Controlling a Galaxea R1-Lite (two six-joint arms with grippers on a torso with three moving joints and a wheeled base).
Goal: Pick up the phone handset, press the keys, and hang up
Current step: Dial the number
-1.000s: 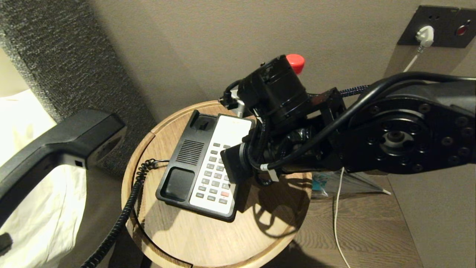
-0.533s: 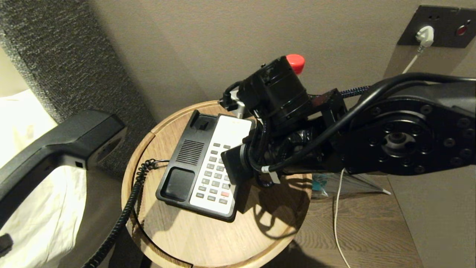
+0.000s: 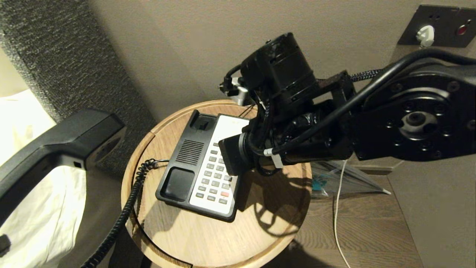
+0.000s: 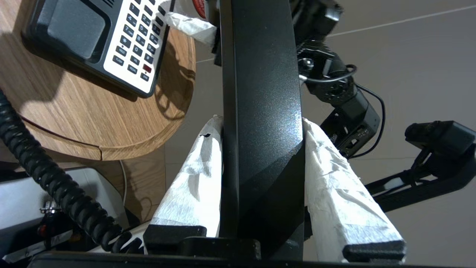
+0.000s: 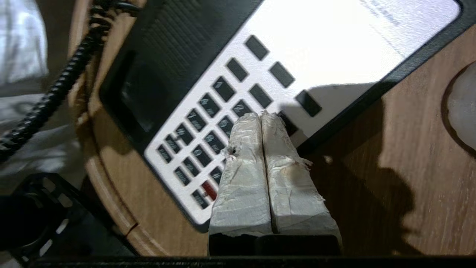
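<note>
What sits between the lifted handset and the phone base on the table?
Only the coiled cord spans that gap in the head view, running from the base off toward the handset, which the left gripper holds.

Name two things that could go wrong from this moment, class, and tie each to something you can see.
1. The right claw, fingers shut together, hangs over tightly packed keys; its blunt taped tip could press two keys at once, or the wrong one.
2. The left claw holds the phone handset off to the side, its coiled cord trailing over the round table's edge; pulling further might drag the phone base.
</note>
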